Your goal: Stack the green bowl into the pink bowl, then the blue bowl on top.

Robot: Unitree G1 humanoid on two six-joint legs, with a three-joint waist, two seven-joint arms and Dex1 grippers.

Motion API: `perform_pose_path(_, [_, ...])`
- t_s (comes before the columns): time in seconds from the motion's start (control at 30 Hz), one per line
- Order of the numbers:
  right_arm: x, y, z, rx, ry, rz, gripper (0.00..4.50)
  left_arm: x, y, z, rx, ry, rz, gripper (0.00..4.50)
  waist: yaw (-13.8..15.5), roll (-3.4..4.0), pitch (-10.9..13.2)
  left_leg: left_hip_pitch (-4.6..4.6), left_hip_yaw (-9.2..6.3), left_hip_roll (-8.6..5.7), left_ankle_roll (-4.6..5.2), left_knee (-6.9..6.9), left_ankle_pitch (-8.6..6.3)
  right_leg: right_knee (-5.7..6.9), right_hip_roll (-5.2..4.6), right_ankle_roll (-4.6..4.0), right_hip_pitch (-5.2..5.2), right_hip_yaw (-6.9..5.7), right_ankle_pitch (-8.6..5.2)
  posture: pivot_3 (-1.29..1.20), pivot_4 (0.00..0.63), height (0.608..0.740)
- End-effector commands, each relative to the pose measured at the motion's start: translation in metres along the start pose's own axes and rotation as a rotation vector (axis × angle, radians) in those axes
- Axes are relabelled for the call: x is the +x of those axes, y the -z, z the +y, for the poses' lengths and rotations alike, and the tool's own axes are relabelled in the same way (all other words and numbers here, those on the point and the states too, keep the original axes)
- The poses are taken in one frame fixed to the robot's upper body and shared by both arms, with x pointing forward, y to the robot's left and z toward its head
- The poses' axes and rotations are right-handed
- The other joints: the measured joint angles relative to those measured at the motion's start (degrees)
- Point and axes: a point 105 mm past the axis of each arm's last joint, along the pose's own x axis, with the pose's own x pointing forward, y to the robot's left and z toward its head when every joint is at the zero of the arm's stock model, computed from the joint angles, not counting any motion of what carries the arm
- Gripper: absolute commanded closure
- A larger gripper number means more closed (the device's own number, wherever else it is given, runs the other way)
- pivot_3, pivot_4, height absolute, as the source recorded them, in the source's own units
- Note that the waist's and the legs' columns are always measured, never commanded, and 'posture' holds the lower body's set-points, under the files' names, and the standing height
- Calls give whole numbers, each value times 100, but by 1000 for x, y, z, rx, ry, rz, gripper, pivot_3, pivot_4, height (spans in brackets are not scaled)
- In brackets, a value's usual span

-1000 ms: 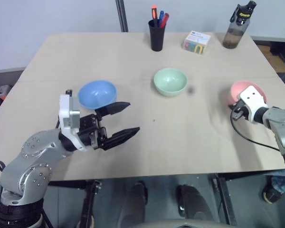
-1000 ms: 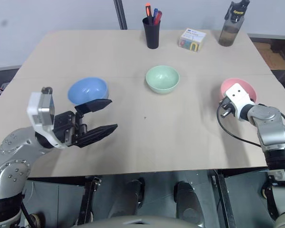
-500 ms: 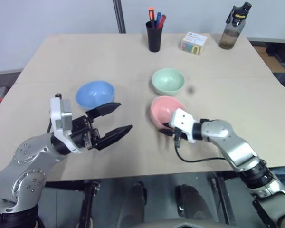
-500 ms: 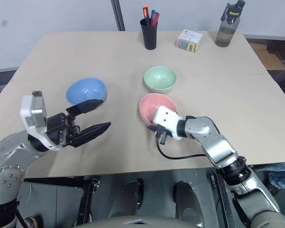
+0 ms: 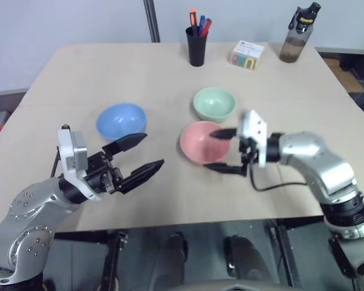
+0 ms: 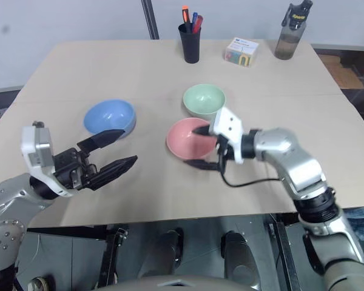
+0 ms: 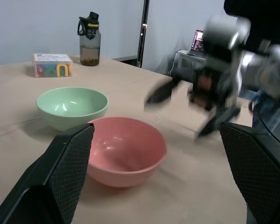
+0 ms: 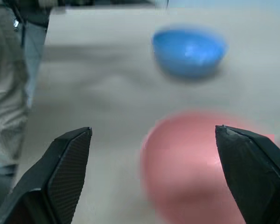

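Observation:
The pink bowl [image 5: 197, 142] stands upright at the table's middle, just in front of the green bowl [image 5: 214, 103]. To their left rests the blue bowl [image 5: 121, 119]. My right gripper [image 5: 221, 150] is open at the pink bowl's right rim, pointing left, with nothing between its fingers. In the left wrist view the right gripper [image 7: 193, 109] hangs a little above and beside the pink bowl [image 7: 123, 149], apart from it. My left gripper [image 5: 151, 150] is open and empty, near the front of the blue bowl, pointing towards the pink one.
At the back of the table [image 5: 79, 79] stand a black pen cup [image 5: 198, 45], a small colourful box [image 5: 250, 54] and a dark water bottle [image 5: 295, 33]. Bare table lies right of the bowls and along the front edge.
My right gripper carried the pink bowl from the table's right side to the middle, set it down in front of the green bowl and opened. The left gripper stayed open.

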Motion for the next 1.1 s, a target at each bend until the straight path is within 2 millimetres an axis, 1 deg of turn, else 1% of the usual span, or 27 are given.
perform_pose_path(0.03, [-10, 28, -56, -307, 147, 198, 85, 1, -11, -3, 57, -2, -29, 0, -13, -1, -1, 0, 1, 0, 0, 0, 0, -1, 0, 0, 0, 0, 0, 0, 150, 740])
perform_pose_path(0.07, [-10, 37, -66, -379, 149, 253, 85, 1, -11, -3, 60, -6, -28, 0, -17, -1, -1, 0, 3, 0, 0, 0, 0, -1, 0, -1, 0, 0, 0, 0, 150, 740])
perform_pose_path(0.13, [-6, 54, -80, -441, 142, 318, 85, 0, -11, -3, 70, -9, -22, 0, -28, 0, 0, -1, 7, 0, 0, 0, 0, -3, -1, -2, -2, 3, 1, 0, 150, 740])
perform_pose_path(0.23, [8, 71, -94, -543, 127, 377, 85, -2, -14, -6, 78, -27, -25, 0, -39, -2, 2, -9, 8, -1, 0, -12, 0, -6, 0, -25, -11, 6, 15, 0, 150, 740])
perform_pose_path(0.33, [21, 77, -99, -594, 136, 392, 85, -5, -15, -9, 81, -42, -23, 0, -59, 1, 6, -10, 13, -1, -2, -34, 1, -10, 1, -15, -23, 16, 24, 0, 150, 740])
perform_pose_path(0.4, [30, 77, -100, -613, 142, 391, 85, -7, -15, -11, 83, -58, -22, 0, -56, 2, 7, -10, 11, -2, -2, -42, 1, -12, 1, -7, -24, 16, 28, 0, 150, 740])
perform_pose_path(0.5, [39, 79, -100, -621, 146, 394, 85, -9, -16, -14, 84, -76, -22, 0, -50, 3, 8, -8, 11, -2, -2, -46, 1, -16, 1, -10, -24, 16, 26, 0, 150, 740])
perform_pose_path(0.53, [41, 81, -98, -624, 139, 400, 464, -10, -17, -14, 86, -82, -20, 0, -39, 3, 8, -7, 10, -2, -2, -46, 1, -16, 1, -17, -23, 16, 23, 0, 150, 740])
perform_pose_path(0.57, [44, 83, -97, -624, 130, 406, 582, -12, -17, -15, 87, -90, -20, 0, -28, 3, 8, -6, 9, -2, -2, -45, 1, -15, 1, -21, -22, 16, 20, 0, 150, 740])
perform_pose_path(0.67, [48, 85, -94, -628, 110, 408, 1624, -15, -18, -18, 89, -110, -19, 0, -24, 3, 8, -3, 8, -4, -2, -44, 2, -12, 1, -28, -17, 16, 16, 0, 150, 740])
perform_pose_path(0.7, [49, 84, -94, -627, 109, 405, 1774, -16, -18, -18, 89, -113, -19, 0, -29, 4, 8, -3, 8, -4, -3, -43, 2, -12, 1, -29, -17, 16, 16, 0, 150, 740])
perform_pose_path(0.73, [49, 84, -94, -627, 107, 405, 2110, -16, -18, -18, 88, -115, -19, 0, -32, 5, 9, -3, 9, -4, -3, -43, 2, -11, 1, -29, -18, 17, 16, 0, 150, 740])
perform_pose_path(0.77, [49, 84, -93, -629, 103, 405, 2647, -16, -18, -19, 88, -117, -19, 0, -30, 5, 9, -1, 8, -4, -3, -43, 2, -9, 1, -29, -18, 17, 16, 0, 150, 740])
perform_pose_path(0.83, [49, 83, -93, -633, 96, 403, 3402, -17, -18, -19, 86, -121, -20, 0, -36, 6, 9, 0, 7, -4, -3, -43, 2, -7, 3, -30, -18, 17, 16, 0, 150, 740])
perform_pose_path(0.87, [49, 82, -93, -636, 92, 400, 3880, -17, -18, -19, 86, -122, -21, 0, -37, 6, 9, 0, 8, -4, -3, -43, 2, -6, 3, -29, -18, 17, 16, 0, 150, 740])
perform_pose_path(0.93, [47, 81, -93, -636, 80, 397, 4445, -16, -18, -19, 84, -122, -24, 0, -37, 6, 9, 1, 8, -4, -3, -43, 2, -5, 3, -29, -18, 17, 16, 0, 150, 740])
perform_pose_path(1.0, [43, 75, -95, -635, 76, 378, 4445, -16, -17, -18, 81, -118, -27, 0, -37, 6, 9, 1, 7, -4, -3, -43, 2, -5, 3, -29, -18, 18, 16, 0, 150, 740])
perform_pose_path(1.1, [35, 58, -97, -585, 65, 292, 4445, -15, -15, -17, 76, -113, -27, 0, -30, 6, 9, 0, 8, -4, -3, -43, 2, -5, 4, -29, -18, 18, 16, 0, 150, 740])
